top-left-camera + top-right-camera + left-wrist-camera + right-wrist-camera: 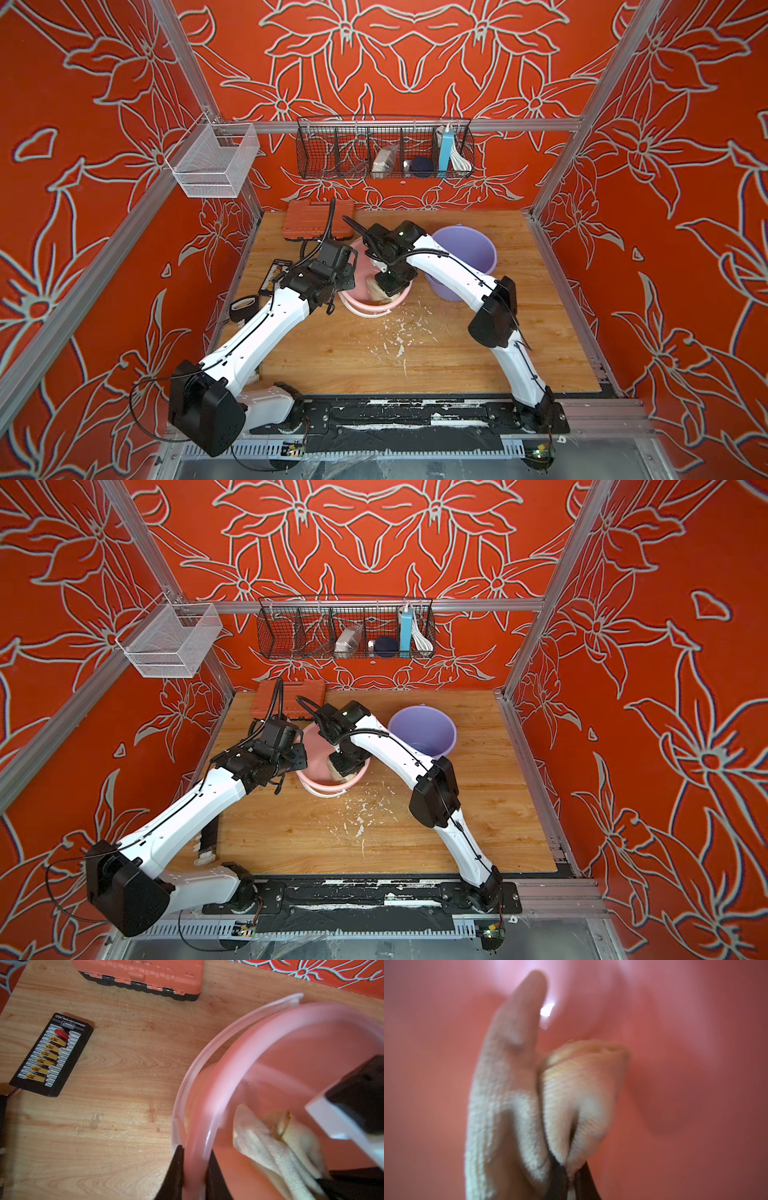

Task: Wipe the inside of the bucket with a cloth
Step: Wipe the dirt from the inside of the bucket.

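Reaching down into the pink bucket [365,309], the right gripper [571,1165] is pinched tight on the cloth [508,1095]; the left gripper [195,1149] is clamped on the bucket's rim, on its left side.

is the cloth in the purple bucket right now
No, the cloth sits inside the pink bucket, pinched by the right gripper.

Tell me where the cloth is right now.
In a top view the cloth sits inside the pink bucket, toward its near side, pinched in the right gripper; the purple bucket stands just to the right.
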`<state>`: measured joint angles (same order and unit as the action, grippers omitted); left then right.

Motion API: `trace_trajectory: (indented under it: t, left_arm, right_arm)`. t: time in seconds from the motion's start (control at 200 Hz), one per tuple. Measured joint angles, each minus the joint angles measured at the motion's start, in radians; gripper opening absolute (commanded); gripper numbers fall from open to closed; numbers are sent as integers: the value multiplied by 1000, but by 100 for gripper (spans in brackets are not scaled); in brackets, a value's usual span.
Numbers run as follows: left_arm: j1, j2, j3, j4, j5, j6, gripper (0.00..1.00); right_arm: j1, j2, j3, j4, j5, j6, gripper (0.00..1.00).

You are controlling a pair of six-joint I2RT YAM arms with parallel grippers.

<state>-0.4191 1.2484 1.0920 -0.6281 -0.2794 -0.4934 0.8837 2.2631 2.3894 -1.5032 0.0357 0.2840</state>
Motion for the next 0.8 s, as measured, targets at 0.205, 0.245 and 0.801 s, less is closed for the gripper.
trace_trajectory:
  t: [0.205, 0.245, 0.801]
  left_arm:
    - [-1, 0, 0, 5, 3, -1, 0]
    - [-1, 0, 0, 6, 4, -1, 0]
    - [-8, 2, 9, -30, 26, -4, 0]
  right_arm:
    - [1, 14, 133, -54, 241, -10, 0]
    - [4, 14, 126, -55, 246, -10, 0]
    - [69, -86, -195, 245, -368, 129, 0]
